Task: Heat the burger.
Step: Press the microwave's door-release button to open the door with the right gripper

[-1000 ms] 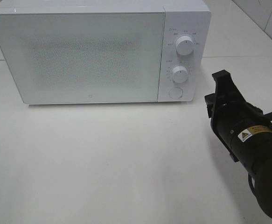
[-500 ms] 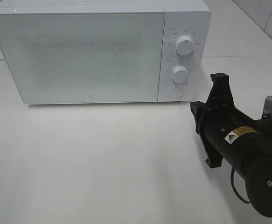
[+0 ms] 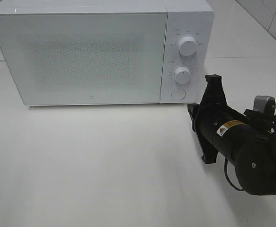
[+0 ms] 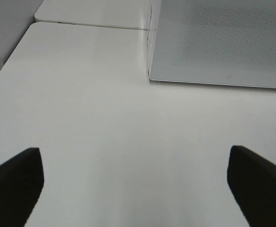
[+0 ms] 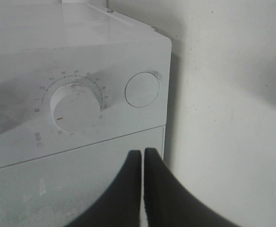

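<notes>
right end effector (image 5: pixel 143 153): jaws pressed together, nothing between them. tips point at the control panel of the microwave (image 3: pixel 81 56), close but not touching.

left end effector (image 4: pixel 134 161): jaws wide, empty, hanging over bare table (image 3: pixel 104 165). the hinge-side corner of the microwave door (image 4: pixel 223 42) lies ahead of it.

burger: not in view in any picture. the door is shut and frosted, so whether the burger is inside cannot be told.

judgement: the step in hand looks like a press on the round button (image 5: pixel 142 89) just ahead of the right tips.

risks noted:
- the lower dial (image 5: pixel 76 106) sits right beside the button. tips landing off centre would nudge the dial, or slip off the button's edge.
- a hard push could slide the whole microwave away from the end effector across the smooth table.
- if the button frees the door, it may swing out toward the left end effector waiting in front of it.
</notes>
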Robot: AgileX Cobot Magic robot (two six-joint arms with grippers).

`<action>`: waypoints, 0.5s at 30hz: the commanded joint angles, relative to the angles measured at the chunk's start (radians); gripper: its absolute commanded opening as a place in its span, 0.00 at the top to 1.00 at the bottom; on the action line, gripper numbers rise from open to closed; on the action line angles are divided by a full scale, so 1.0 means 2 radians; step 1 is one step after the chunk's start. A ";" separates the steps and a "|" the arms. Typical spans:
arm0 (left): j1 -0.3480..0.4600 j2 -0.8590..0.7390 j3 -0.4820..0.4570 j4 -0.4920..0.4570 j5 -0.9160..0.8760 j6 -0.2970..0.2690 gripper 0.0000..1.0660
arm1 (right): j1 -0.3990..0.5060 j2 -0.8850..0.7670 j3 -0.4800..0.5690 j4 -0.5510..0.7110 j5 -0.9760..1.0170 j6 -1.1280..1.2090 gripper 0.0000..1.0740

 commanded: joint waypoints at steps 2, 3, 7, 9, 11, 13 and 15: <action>0.000 -0.009 0.002 0.000 -0.005 -0.003 0.08 | -0.019 0.014 -0.019 -0.026 0.017 0.000 1.00; 0.000 -0.009 0.002 0.000 -0.005 -0.003 0.08 | -0.030 0.021 -0.026 -0.041 0.028 0.000 1.00; 0.000 -0.009 0.002 0.000 -0.005 -0.003 0.08 | -0.048 0.030 -0.038 -0.062 0.043 0.001 1.00; 0.000 -0.009 0.002 0.000 -0.005 -0.003 0.08 | -0.060 0.034 -0.051 -0.075 0.054 0.009 1.00; 0.000 -0.009 0.002 0.000 -0.005 -0.003 0.08 | -0.063 0.035 -0.056 -0.080 0.058 0.011 1.00; 0.000 -0.009 0.002 0.000 -0.005 -0.003 0.08 | -0.071 0.037 -0.066 -0.088 0.061 0.011 1.00; 0.000 -0.009 0.002 0.000 -0.005 -0.003 0.08 | -0.082 0.046 -0.080 -0.098 0.074 0.011 1.00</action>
